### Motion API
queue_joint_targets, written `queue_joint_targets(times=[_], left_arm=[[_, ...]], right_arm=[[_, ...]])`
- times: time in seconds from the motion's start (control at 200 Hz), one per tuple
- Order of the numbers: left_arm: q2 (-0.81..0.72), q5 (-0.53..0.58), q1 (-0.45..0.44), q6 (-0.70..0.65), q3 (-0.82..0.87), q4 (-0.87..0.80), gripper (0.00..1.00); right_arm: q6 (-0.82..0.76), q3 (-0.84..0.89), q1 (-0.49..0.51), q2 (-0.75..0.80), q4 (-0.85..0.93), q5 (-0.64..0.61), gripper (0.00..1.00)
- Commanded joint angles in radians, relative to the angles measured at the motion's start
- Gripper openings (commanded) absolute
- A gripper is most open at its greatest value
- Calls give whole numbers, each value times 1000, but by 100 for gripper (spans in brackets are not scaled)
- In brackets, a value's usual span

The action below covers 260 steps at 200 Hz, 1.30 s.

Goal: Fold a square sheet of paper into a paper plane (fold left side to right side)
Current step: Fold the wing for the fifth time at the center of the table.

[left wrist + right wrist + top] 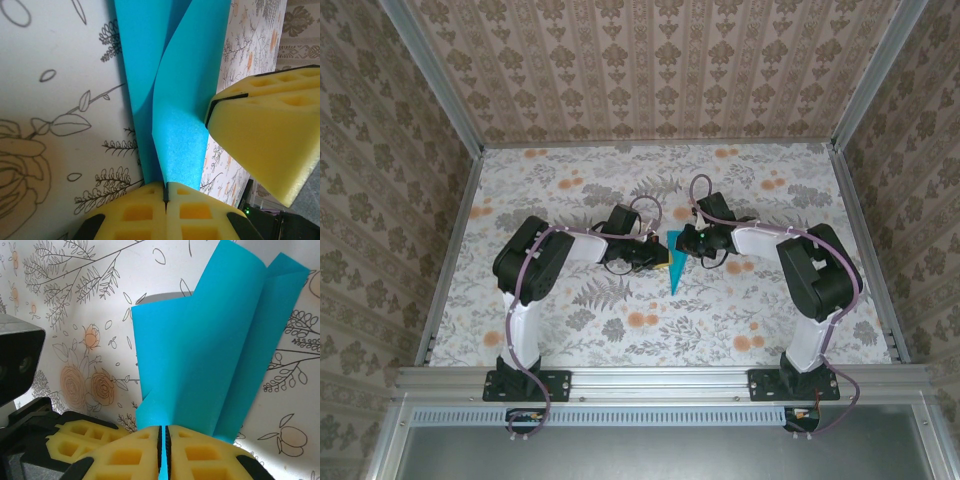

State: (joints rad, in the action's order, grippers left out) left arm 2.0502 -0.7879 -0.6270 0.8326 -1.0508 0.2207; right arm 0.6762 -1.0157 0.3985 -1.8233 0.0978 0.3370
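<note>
The square sheet of paper is folded into a narrow pointed turquoise dart, the paper plane (675,272), lying mid-table with its tip toward the near edge. My left gripper (660,258) meets it from the left and my right gripper (683,243) from the right. In the left wrist view the left gripper (165,186) is shut on a raised flap of the paper (185,100); a yellow foam finger (270,135) of the right gripper sits close by. In the right wrist view the right gripper (163,429) is slightly open around the paper's edge (210,350), with a blue strip showing between the pads.
The table (570,320) has a floral cloth. Metal rails run along its left side (450,250) and right side (865,250), with wallpapered walls behind. The left arm's black wrist camera (15,365) is close to the right gripper.
</note>
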Motion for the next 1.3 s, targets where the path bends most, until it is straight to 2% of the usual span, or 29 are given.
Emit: queue_joint_targets(times=[0.0,0.61,0.8,0.955,1.125,1.295], left_arm=[[23,44,9,-29,0,-77,3],[22,30,4,-26,-1,-68,2],[-47,28,6,-42,-3,-76,10],[-118,43,12,-80,-7,-138,22],[-198,43,12,-100,16,-196,23],[-227,-26,-15,-75,15,-200,21]], right_arm=[[-23,-26,2,-27,33,-35,14],[-26,-18,-2,-77,96,-59,12],[-18,1,-2,-86,150,-82,12],[-12,17,-1,-91,156,-87,11],[-8,20,-2,-98,142,-78,11],[-9,21,-2,-96,133,-74,11]])
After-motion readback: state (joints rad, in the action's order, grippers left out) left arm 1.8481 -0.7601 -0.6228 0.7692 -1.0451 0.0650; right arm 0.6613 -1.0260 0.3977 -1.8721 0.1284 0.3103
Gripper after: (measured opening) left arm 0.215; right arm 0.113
